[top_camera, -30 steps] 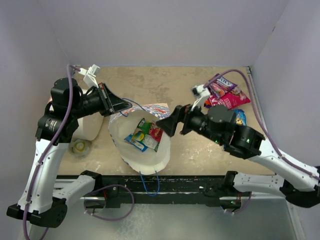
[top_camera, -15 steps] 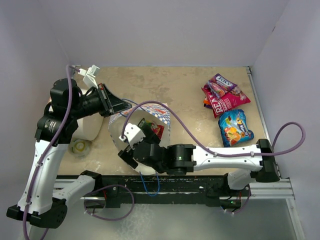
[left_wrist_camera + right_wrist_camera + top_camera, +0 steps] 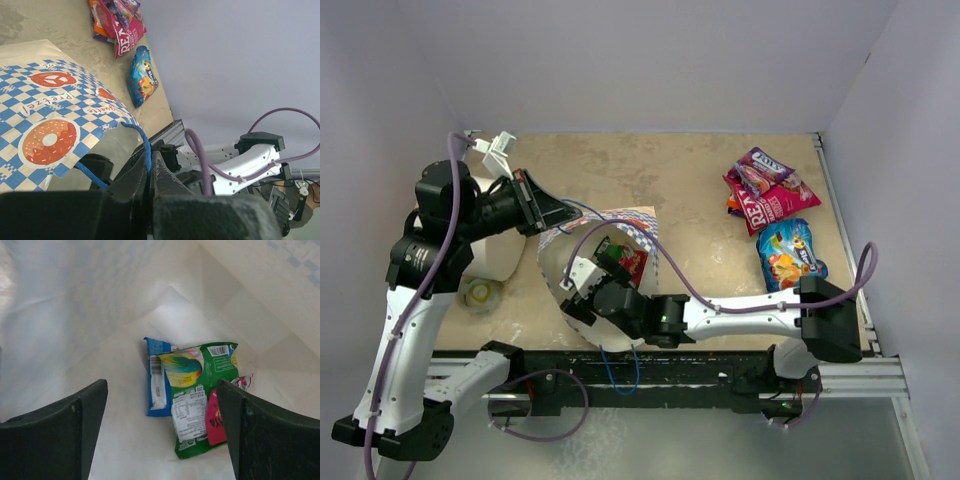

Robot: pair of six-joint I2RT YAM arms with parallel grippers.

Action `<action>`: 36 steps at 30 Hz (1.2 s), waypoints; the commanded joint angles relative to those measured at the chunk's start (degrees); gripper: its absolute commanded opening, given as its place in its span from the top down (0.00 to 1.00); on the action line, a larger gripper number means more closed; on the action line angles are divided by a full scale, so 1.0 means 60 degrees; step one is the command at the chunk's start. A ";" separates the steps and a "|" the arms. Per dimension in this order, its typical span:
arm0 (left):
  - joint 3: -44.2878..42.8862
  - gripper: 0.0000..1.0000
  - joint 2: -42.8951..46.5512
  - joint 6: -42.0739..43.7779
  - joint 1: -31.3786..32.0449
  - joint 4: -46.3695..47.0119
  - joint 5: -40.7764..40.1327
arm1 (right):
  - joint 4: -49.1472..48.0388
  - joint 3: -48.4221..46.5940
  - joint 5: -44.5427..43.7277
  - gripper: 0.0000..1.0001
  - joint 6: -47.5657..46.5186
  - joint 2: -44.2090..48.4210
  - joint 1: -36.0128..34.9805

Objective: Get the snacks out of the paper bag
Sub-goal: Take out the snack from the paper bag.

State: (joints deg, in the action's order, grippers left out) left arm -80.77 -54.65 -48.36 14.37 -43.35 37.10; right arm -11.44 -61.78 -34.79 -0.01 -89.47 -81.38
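Note:
The paper bag (image 3: 642, 218) lies on its side, mouth toward me, checkered outside showing in the left wrist view (image 3: 50, 115). My left gripper (image 3: 552, 213) is shut on its blue cord handle (image 3: 145, 147) and holds the mouth open. My right gripper (image 3: 605, 268) is open and empty inside the bag. Ahead of it (image 3: 161, 385) lie a green packet (image 3: 200, 390), a blue packet (image 3: 159, 385) and a red packet (image 3: 217, 417) on the cream floor. Outside, magenta and purple packets (image 3: 765, 190) and a blue packet (image 3: 790, 255) lie at the right.
A large white cylinder (image 3: 495, 255) stands left of the bag, with a small round yellowish object (image 3: 480, 293) in front of it. Grey walls close the table on the left, back and right. The right arm stretches across the near edge.
My right arm has swung from the bag's right side round to the near edge, and its open gripper now reaches into the bag. My left gripper keeps hold of the handle.

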 commanded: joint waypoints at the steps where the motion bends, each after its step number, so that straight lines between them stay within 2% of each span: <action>1: -0.0069 1.00 0.0259 0.0384 -0.0037 0.0543 0.0199 | -0.1898 0.0515 0.0765 0.14 -0.0401 -0.0249 0.0481; 4: -0.0069 1.00 0.0299 0.0549 -0.0040 0.0658 0.0215 | -0.2921 0.1285 0.1389 0.33 -0.1049 -0.0488 0.0680; 5: -0.0065 1.00 0.0312 0.0611 -0.0037 0.0694 0.0217 | -0.3245 0.1480 0.1518 0.36 -0.1287 -0.0561 0.0731; 10: -0.0023 1.00 0.0356 0.0941 -0.0037 0.0906 0.0205 | -0.3915 0.1966 0.2134 0.43 -0.1738 -0.1128 0.1225; 18: 0.0152 1.00 0.0347 0.0870 -0.0037 0.1043 0.0246 | -0.4171 0.1327 0.0815 0.42 -0.2853 -0.2422 0.1463; 30: 0.0411 1.00 0.0320 0.0809 -0.0037 0.1378 0.0406 | -0.4421 0.0971 0.1123 0.41 -0.3272 -0.3124 0.2081; 36: 0.0463 1.00 0.0351 0.0773 -0.0023 0.1311 0.0374 | -0.4732 0.0397 0.0886 0.34 -0.3657 -0.3730 0.2221</action>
State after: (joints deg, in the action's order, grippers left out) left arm -78.00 -53.34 -43.90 14.37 -38.22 38.37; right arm -35.81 -55.07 -27.62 -19.59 -110.21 -68.73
